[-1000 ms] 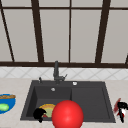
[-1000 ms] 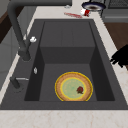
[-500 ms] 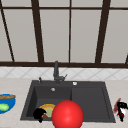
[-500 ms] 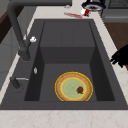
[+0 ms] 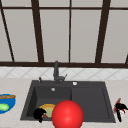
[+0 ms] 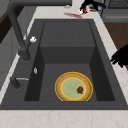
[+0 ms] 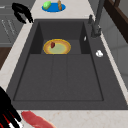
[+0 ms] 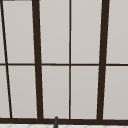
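— Black, both hands were. The left hand hung at the near left edge of the sink, over the rim, just beside the plate. Its fingers were curled, with nothing in them.

— And the plate?

— It lay flat on the floor of the left basin, yellow-rimmed, green in the middle, with a small red bit on it. From the left side, that hand hung above the counter at the near rim, apart from the plate.

— What about the other hand?

— The right hand was over the counter to the right of the sink, touching something red and white. Whether it gripped that thing or not, I couldn't tell.

— Anything else about?

— A big red ball showed in front of the sink, in the front view only. A blue bowl with something green in it stood well off to the left. The tap stood at the far rim, beneath the window.
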`<state>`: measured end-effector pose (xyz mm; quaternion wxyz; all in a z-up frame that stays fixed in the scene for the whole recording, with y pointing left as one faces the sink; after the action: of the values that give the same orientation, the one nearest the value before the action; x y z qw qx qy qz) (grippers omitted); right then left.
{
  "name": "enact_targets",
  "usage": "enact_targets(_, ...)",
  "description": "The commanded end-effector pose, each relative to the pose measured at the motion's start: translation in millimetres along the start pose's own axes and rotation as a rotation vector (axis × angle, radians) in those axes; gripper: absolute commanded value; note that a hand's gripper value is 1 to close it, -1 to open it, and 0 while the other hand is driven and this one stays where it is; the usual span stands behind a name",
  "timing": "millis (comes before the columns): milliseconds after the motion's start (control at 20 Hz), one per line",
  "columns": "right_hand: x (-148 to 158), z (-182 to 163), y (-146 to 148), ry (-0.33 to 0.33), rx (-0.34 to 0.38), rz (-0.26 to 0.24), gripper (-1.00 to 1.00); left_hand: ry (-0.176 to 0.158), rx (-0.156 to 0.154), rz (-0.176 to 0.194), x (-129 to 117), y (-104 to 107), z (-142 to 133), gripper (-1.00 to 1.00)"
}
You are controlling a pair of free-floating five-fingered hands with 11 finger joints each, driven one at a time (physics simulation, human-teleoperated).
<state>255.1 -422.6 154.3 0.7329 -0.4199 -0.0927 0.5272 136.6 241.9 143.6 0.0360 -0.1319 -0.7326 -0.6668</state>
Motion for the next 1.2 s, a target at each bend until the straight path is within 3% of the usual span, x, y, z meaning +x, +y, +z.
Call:
enact_targets(0, 1.8, -18.5, -0.5, 0.032, 0.057, -0.006, -1.00, 0.000, 0.000, 0.000, 0.0, 0.0, 0.0, 0.00)
enact_targets(100, 2.3, -22.9, -14.2, 0.029, 0.036, -0.016, -1.00, 0.000, 0.000, 0.000, 0.0, 0.0, 0.0, 0.00)
enact_targets(350, -2.0, -24.7, -13.8, 0.008, 0.009, -0.003, -1.00, 0.000, 0.000, 0.000, 0.0, 0.0, 0.0, 0.00)
enact_targets(700, 4.0, -55.4, -9.5, 0.006, 0.064, 0.033, -1.00, 0.000, 0.000, 0.000, 0.0, 0.0, 0.0, 0.00)
enact_targets(850, 25.1, -61.2, -7.3, 0.063, 0.101, 0.014, -1.00, 0.000, 0.000, 0.000, 0.0, 0.0, 0.0, 0.00)
enact_targets(1150, 46.1, -60.9, -2.9, 0.027, 0.141, 0.024, -1.00, 0.000, 0.000, 0.000, 0.0, 0.0, 0.0, 0.00)
